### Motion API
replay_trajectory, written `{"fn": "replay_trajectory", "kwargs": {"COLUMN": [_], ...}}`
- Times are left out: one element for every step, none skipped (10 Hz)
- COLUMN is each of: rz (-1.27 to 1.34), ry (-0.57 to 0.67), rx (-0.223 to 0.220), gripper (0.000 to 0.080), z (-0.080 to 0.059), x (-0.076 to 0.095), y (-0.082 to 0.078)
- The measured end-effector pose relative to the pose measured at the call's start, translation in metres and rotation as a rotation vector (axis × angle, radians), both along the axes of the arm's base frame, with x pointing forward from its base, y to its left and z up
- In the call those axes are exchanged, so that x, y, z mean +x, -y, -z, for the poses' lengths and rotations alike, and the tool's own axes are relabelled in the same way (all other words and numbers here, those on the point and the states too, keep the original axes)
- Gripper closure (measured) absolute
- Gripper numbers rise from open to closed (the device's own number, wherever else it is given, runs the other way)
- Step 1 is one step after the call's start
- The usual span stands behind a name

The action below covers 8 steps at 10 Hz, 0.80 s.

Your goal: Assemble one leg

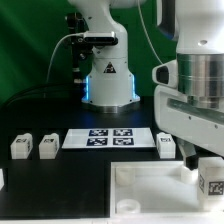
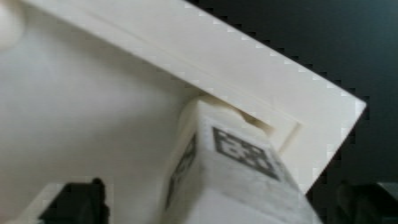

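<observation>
1. The leg (image 1: 211, 178) (image 2: 228, 170) sits nearest you at the exterior view's right, under the wrist, its tagged face showing, at a corner of the large white tray piece (image 1: 150, 190) (image 2: 107, 110).
2. The gripper (image 1: 208, 160) hangs over that leg; you can see only dark fingertips (image 2: 75, 203) in the wrist view, but it is open, not clamped.
3. Farther back, you find three more legs: two (image 1: 20, 146) (image 1: 47, 146) at the exterior view's left, one (image 1: 167, 144) right.
4. Between them lies the marker board (image 1: 108, 138).
5. Behind stands the arm's base (image 1: 108, 85).
</observation>
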State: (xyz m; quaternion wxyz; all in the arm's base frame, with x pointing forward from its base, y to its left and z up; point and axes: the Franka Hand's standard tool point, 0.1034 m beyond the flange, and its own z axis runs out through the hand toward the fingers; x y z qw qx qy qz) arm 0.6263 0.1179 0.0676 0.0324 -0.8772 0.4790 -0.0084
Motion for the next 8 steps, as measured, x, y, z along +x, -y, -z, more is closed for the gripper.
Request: {"fn": "replay_trajectory", "kwargs": {"rz": [-0.026, -0.149, -0.225, -0.331, -0.437, -0.568, -0.674, -0.782], "ry": [-0.002, 0.004, 0.007, 0.025, 0.055, 0.067, 0.077, 0.083], "rx": [-0.002, -0.009, -0.014, -0.021, -0.026, -0.027, -0.034, -0.041], "gripper": [0.015, 0.015, 0.015, 0.015, 0.015, 0.015, 0.015, 0.015], "z": [0.0002, 0.0004, 0.0009, 0.0003, -0.001, -0.004, -0.0066, -0.007], "x": [0.0003, 0.0005, 0.0004, 0.0019, 0.0029, 0.0023, 0.0034, 0.004], "y": [0.0008, 0.002, 0.0027, 0.0017, -0.0025, -0.0032, -0.003, -0.0014]}}
